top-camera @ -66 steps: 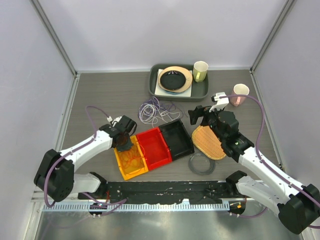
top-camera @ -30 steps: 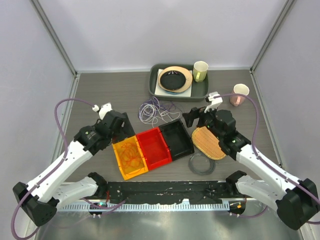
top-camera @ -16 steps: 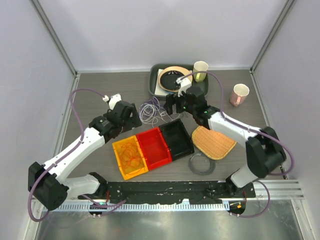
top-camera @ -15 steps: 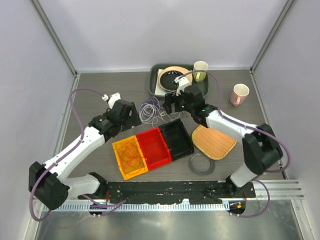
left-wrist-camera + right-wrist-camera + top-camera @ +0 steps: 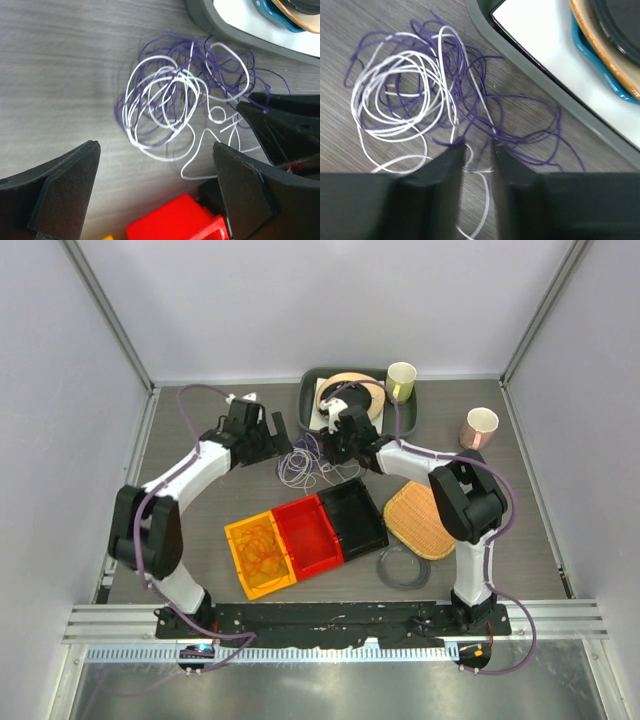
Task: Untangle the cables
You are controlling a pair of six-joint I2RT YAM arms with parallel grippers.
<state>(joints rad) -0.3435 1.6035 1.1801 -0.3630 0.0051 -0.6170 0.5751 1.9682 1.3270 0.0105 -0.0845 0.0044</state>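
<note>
We see a grey wood-grain table (image 5: 220,420) with a dark grey tray (image 5: 305,415) at its far side. Nearer the arm bases a yellow bin (image 5: 240,575), a red bin (image 5: 308,530) and a black bin (image 5: 352,515) stand in a touching row.

The purple and white cables (image 5: 305,462) lie as one loose tangle on the table. They sit just beside the tray's near-left corner, beyond the red and black bins and between the two grippers. An orange cable (image 5: 262,548) lies coiled in the yellow bin, well apart from both grippers.

The left gripper (image 5: 155,146) is at the tangle's left side with its fingers (image 5: 65,185) spread wide. In its wrist view the coil lies ahead of the tips and untouched, with one white strand trailing toward the gap between them.

The right gripper (image 5: 477,150) has its tips at the tangle's right edge, beside the tray. Its fingers (image 5: 435,170) stand nearly together with a thin slit between them. Purple strands reach the tips and a white loop crosses the slit. We cannot tell whether any strand is pinched.
</note>
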